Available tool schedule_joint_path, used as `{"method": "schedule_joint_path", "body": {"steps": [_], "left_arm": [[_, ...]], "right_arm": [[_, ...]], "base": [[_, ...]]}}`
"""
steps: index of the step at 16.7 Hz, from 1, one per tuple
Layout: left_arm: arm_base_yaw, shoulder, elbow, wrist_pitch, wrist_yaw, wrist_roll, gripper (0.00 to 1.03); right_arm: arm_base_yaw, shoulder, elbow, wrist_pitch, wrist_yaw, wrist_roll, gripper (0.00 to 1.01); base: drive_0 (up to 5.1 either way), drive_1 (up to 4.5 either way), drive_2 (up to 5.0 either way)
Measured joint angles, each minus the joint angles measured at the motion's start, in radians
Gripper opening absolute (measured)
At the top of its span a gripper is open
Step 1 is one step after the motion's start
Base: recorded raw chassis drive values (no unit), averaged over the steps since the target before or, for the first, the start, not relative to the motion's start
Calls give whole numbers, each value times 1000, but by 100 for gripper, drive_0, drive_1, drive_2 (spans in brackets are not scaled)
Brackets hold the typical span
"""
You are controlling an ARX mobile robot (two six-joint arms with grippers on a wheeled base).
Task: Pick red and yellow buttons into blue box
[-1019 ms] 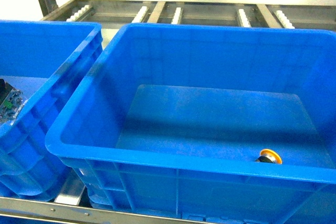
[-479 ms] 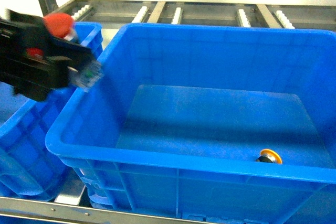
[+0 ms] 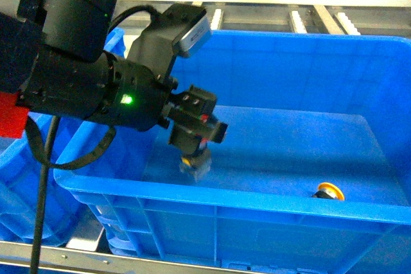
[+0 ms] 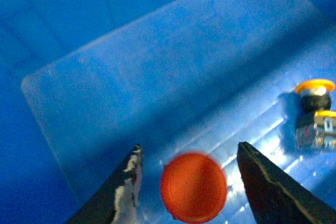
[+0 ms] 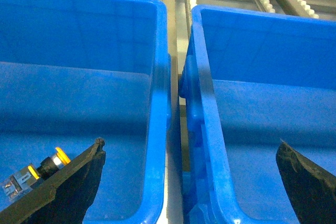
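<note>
In the head view my left gripper [image 3: 194,147] reaches down inside the blue box [image 3: 225,194]. It is open. The red button [image 4: 193,187] shows blurred between the spread fingers, with a gap on each side, and its clear body [image 3: 194,162] hangs blurred just below the fingertips. The yellow button [image 3: 329,192] lies on the box floor at the front right; it also shows in the left wrist view [image 4: 315,109] and the right wrist view [image 5: 38,168]. My right gripper [image 5: 190,144] is open and empty above the gap between two crates.
A second blue crate [image 3: 19,178] stands left of the box, mostly hidden behind my left arm [image 3: 83,88]. Another blue crate [image 5: 262,103] sits right of the box. A metal roller rack [image 3: 308,20] runs behind them.
The left arm swung in from the left with the red button and lowered into the blue box. Its jaws now stand apart from the button. The yellow button has not moved.
</note>
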Motion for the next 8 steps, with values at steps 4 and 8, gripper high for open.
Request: {"method": "schedule_joint_path", "body": {"steps": [4, 8], "left_arm": [[0, -99, -50, 169, -38, -78, 100], [47, -270, -190, 275, -121, -127, 98]], "right_arm": [[0, 0, 0, 0, 0, 0, 98], [0, 0, 0, 0, 0, 0, 98]], "base": [[0, 0, 0], [0, 0, 0]]}}
